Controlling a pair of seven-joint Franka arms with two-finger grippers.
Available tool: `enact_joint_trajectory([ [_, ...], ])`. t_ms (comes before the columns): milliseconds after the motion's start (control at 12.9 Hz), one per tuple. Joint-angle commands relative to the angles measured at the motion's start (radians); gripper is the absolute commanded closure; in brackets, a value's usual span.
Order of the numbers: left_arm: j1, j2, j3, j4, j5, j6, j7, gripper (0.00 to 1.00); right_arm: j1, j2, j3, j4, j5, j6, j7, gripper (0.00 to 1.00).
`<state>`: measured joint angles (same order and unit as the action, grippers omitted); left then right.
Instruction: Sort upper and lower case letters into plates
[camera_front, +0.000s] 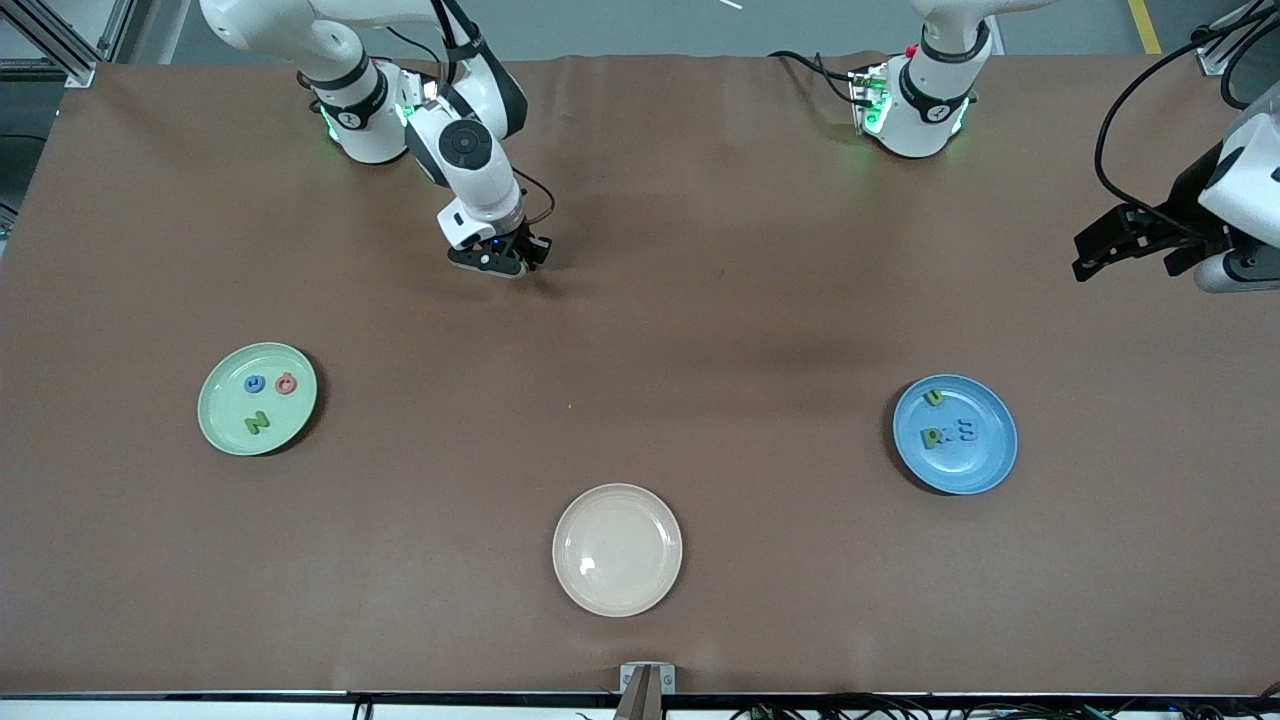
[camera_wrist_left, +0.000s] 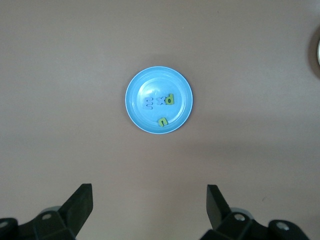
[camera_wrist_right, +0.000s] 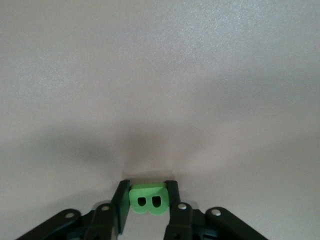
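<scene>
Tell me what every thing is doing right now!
right gripper: down at the table, shut on the green letter B.
left gripper: open, waiting above the blue plate.
blue plate: holds four letters.
mint green plate: holds three letters.
cream plate: empty.

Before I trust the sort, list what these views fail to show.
- Green letter between the right gripper fingers: hidden by the gripper in the front view.
- Letters in the mint plate: too small in the front view to tell their case.
- Blue letters in the blue plate: blend into it.
- Left arm: cut by the frame edge.
</scene>
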<state>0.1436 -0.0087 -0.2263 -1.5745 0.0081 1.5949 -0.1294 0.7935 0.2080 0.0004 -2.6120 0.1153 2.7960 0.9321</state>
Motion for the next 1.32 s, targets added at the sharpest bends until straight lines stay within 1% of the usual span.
enact_joint_trajectory([
  [0,0.005,-0.02,-0.004,-0.019,-0.014,0.016,0.004,0.0,0.0,-0.021,0.004,-0.023,0.023,0.011,-0.016,0.85],
  [77,0.005,-0.02,-0.005,-0.019,-0.014,0.017,0.004,0.0,-0.002,-0.022,0.003,-0.02,0.023,0.01,-0.016,0.89],
  [155,0.007,-0.022,-0.004,-0.021,-0.014,0.017,0.004,0.0,-0.003,-0.024,0.003,-0.017,0.023,0.007,-0.018,0.9],
  [387,0.007,-0.022,-0.004,-0.021,-0.014,0.016,0.004,0.0,-0.008,-0.029,0.0,0.038,0.023,-0.007,-0.027,0.91],
  [542,0.007,-0.022,-0.004,-0.021,-0.014,0.016,0.005,0.0,-0.022,-0.039,-0.003,0.114,0.02,-0.102,-0.027,0.92],
  [774,0.007,-0.022,-0.004,-0.021,-0.014,0.016,0.008,0.0,-0.045,-0.094,-0.007,0.271,0.012,-0.373,-0.044,0.92],
  [929,0.007,-0.02,-0.004,-0.021,-0.014,0.017,0.008,0.0,-0.117,-0.122,-0.005,0.416,0.012,-0.632,-0.123,0.92],
  [1006,0.007,-0.02,-0.004,-0.021,-0.014,0.017,0.008,0.0,-0.163,-0.128,-0.005,0.506,0.012,-0.768,-0.163,0.92],
  [1084,0.007,-0.02,-0.004,-0.019,-0.014,0.017,0.008,0.0,-0.213,-0.137,-0.005,0.58,0.011,-0.876,-0.22,0.92],
  [1161,0.007,-0.022,-0.004,-0.019,-0.014,0.017,0.008,0.0,-0.285,-0.14,-0.005,0.652,0.01,-0.977,-0.325,0.92],
  [1238,0.007,-0.022,-0.004,-0.018,-0.014,0.017,0.008,0.0,-0.348,-0.139,-0.005,0.696,0.01,-1.03,-0.429,0.92],
])
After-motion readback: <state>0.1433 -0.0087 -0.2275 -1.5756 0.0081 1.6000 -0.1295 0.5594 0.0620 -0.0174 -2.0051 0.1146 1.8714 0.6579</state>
